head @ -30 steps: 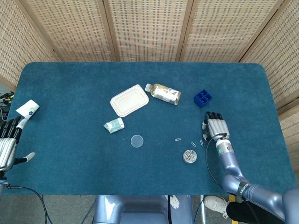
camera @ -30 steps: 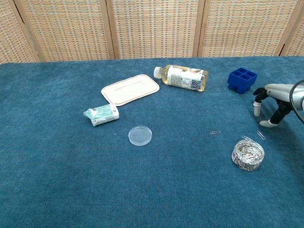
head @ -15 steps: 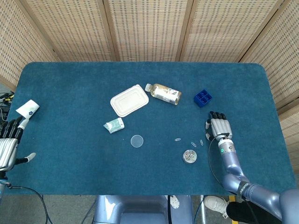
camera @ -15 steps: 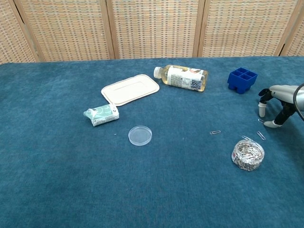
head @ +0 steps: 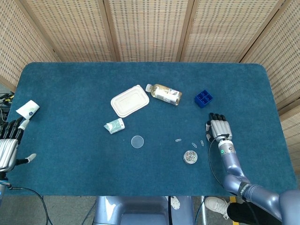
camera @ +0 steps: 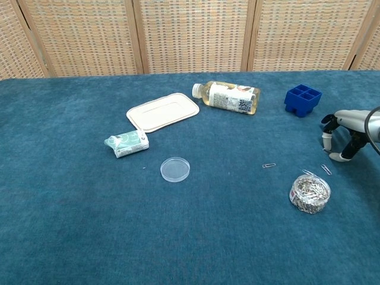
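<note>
At about four o'clock on the blue cloth-covered table (head: 70, 93), the right hand (head: 219, 129) hovers palm down with its fingers (camera: 326, 140) curled toward the cloth and a paperclip between their tips; another loose paperclip lies beside it. Another paperclip (camera: 269, 165) lies a little further toward nine o'clock from the hand, apart from the rest. A small round clear tub of paperclips (camera: 309, 193) stands near the hand at its seven o'clock, not touching it. A blue sectioned tray (camera: 302, 100) sits at the hand's eleven o'clock, well clear of the fingers. Toward the table's centre a drink bottle (camera: 227, 97) lies on its side, cap pointing toward nine o'clock, with a cream rectangular lid (camera: 162, 111) just beside it. At the lid's seven o'clock lies a small green-and-white wipes pack (camera: 126, 143), and a clear round dish (camera: 175, 169) rests flat near the pack at its four o'clock. At the table's far nine o'clock edge, the left hand (head: 8, 145) shows in the head view only, fingers spread and empty, near a paper cup (head: 27, 109) lying at its one o'clock.
</note>
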`<state>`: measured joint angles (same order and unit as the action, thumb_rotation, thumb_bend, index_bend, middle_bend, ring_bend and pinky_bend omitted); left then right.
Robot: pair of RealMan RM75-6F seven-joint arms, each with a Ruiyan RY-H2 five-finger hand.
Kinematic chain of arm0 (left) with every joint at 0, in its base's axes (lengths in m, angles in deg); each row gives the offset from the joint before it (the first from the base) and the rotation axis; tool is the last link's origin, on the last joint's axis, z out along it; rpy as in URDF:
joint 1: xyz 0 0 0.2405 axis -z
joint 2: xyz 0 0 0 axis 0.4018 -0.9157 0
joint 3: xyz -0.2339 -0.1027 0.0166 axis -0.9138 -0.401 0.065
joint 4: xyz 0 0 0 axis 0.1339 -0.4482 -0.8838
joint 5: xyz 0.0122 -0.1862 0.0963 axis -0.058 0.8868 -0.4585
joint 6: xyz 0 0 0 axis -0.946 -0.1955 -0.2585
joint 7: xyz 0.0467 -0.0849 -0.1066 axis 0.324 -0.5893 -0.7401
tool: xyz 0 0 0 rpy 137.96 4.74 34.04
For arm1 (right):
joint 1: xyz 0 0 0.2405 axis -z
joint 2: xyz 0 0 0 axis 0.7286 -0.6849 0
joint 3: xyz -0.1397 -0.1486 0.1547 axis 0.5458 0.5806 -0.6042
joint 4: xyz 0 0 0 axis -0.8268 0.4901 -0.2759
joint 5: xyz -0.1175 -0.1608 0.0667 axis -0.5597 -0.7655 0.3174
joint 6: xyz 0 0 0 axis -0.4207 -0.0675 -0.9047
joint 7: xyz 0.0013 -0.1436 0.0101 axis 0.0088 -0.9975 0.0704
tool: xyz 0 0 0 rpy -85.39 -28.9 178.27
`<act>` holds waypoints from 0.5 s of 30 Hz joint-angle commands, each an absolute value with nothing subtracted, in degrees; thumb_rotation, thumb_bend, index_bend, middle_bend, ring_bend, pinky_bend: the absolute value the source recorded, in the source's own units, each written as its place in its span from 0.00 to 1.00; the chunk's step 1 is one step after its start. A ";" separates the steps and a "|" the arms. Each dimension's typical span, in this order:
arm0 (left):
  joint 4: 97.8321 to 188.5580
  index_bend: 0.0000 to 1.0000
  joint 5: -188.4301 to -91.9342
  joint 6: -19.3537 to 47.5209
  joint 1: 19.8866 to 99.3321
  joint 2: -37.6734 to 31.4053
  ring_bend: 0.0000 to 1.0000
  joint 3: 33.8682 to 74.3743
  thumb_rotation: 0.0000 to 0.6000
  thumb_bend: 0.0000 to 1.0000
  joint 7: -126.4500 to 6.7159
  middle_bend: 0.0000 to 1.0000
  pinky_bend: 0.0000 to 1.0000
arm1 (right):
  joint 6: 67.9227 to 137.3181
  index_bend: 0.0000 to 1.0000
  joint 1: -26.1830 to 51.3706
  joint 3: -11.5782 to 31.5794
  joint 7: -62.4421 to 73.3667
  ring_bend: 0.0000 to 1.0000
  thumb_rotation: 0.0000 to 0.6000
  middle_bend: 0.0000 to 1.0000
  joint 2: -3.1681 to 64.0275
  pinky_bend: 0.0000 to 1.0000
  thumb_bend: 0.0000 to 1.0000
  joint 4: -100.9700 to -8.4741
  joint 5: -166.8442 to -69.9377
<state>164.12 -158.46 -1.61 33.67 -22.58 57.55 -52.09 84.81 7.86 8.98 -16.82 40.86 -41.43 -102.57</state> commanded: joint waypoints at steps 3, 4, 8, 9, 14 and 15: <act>164.12 0.00 -158.48 -1.63 33.67 -22.62 0.00 57.54 1.00 0.00 -52.12 0.00 0.00 | 84.50 0.57 7.75 8.88 -16.95 0.00 1.00 0.06 41.02 0.00 0.32 -41.29 -102.34; 164.13 0.00 -158.49 -1.64 33.67 -22.62 0.00 57.55 1.00 0.00 -52.14 0.00 0.00 | 84.40 0.57 7.73 8.88 -17.02 0.00 1.00 0.06 41.04 0.00 0.33 -41.25 -102.27; 164.10 0.00 -158.41 -1.57 33.69 -22.63 0.00 57.53 1.00 0.00 -52.21 0.00 0.00 | 84.32 0.59 7.65 8.88 -17.19 0.00 1.00 0.06 41.12 0.00 0.38 -41.21 -102.28; 164.11 0.00 -158.39 -1.54 33.71 -22.66 0.00 57.52 1.00 0.00 -52.21 0.00 0.00 | 84.40 0.60 7.65 8.89 -17.20 0.00 1.00 0.06 41.10 0.00 0.40 -41.26 -102.38; 164.12 0.00 -158.40 -1.52 33.74 -22.68 0.00 57.52 1.00 0.00 -52.21 0.00 0.00 | 85.49 0.63 7.75 8.65 -17.13 0.00 1.00 0.07 40.57 0.00 0.45 -42.15 -103.17; 164.11 0.00 -158.41 -1.52 33.73 -22.68 0.00 57.53 1.00 0.00 -52.22 0.00 0.00 | 85.68 0.64 7.82 8.63 -17.07 0.00 1.00 0.07 40.38 0.00 0.45 -42.47 -103.36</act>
